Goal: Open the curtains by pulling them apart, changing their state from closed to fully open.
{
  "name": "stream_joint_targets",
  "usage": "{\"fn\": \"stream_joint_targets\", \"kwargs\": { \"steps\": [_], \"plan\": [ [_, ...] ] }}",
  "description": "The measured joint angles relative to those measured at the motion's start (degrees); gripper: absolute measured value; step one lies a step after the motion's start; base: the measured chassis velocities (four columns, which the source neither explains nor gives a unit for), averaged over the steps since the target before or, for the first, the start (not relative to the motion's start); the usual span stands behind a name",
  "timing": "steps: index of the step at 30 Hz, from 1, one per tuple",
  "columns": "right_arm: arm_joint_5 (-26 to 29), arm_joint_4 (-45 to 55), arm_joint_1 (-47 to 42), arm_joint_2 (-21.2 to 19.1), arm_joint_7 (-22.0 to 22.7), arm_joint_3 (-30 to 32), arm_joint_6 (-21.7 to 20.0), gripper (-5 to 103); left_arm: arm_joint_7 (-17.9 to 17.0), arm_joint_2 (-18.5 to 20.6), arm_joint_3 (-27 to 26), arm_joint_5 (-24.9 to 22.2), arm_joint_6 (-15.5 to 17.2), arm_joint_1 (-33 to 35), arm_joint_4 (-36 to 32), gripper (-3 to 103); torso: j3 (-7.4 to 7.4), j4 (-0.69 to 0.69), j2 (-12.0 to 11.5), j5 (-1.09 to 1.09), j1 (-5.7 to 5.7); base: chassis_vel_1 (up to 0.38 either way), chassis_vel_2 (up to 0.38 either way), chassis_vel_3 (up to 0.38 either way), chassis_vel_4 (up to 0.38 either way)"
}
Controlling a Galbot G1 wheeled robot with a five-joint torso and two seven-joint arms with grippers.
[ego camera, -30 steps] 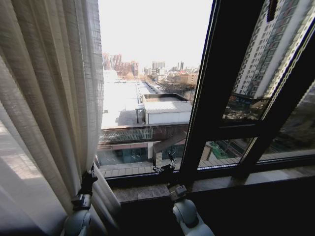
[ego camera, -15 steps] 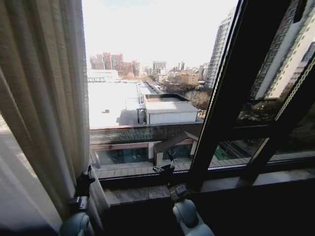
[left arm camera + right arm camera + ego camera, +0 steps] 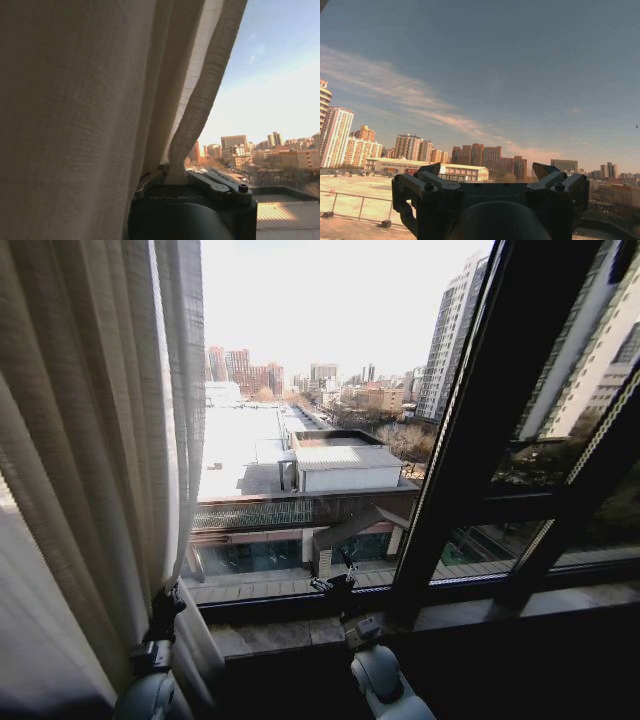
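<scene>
Sheer cream curtains [image 3: 90, 460] bunched on the far side of the left hand [image 3: 165, 605] from the dark window post [image 3: 470, 440], pleats hanging down past the stone sill [image 3: 290, 632]. Glass between the curtain's free edge and the post already bare, city rooftops showing through. No second panel visible beyond the post, so hard to say whether that side is drawn back.

Left hand low, just above the sill, closed on a fold at the curtain's edge; in the left wrist view, a narrow pleat [image 3: 200, 100] running down between the fingers [image 3: 215, 182] and pinched there. Right hand [image 3: 340, 575] parked near the foot of the post, just above the sill, spread open and holding nothing, fingers [image 3: 427, 182] standing apart against the sky in its own wrist view.

Step in hand, by the look of it: dragging the panel farther from the post to finish the opening. Best done with a steady sideways pull, kept level along the sill rather than downward, so the load goes into sliding the top along and not into straining the cloth. Grip worth keeping firm, since thin woven fabric can slip from a narrow pinch. Smooth, slow travel advisable, with slack avoided near the hand, lest loose folds swing back over the cleared glass.
</scene>
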Motion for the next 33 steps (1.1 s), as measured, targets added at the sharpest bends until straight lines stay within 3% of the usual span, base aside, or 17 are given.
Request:
{"fn": "stream_joint_targets", "kwargs": {
  "steps": [9,16,23,33],
  "plan": [
    [0.0,0.0,0.0,-0.01,0.0,0.01,0.0,100,-0.99,4.11,-3.88,-5.0,0.56,-1.27,2.47,0,0.0,-0.01,0.0,0.0,0.0,0.034,0.033,-0.023,-0.022],
    [0.0,0.0,0.0,-0.01,0.0,0.02,0.0,100,-1.62,10.27,-8.39,-11.17,0.79,-2.39,7.0,0,0.0,0.0,0.0,0.0,0.0,0.0,0.0,0.0,0.0],
    [0.0,0.0,0.0,-0.01,0.0,0.0,0.0,100,-2.4,13.95,-11.75,-14.54,0.59,-2.16,9.73,0,0.0,0.01,0.01,-0.01,0.0,0.0,0.0,0.0,0.0],
    [0.0,0.0,0.0,-0.01,0.0,0.01,0.0,100,-5.74,18.69,-19.25,-18.58,-0.12,-1.58,15.98,0,0.0,0.0,0.01,0.0,0.0,0.0,0.0,0.0,0.0]
  ]
}}
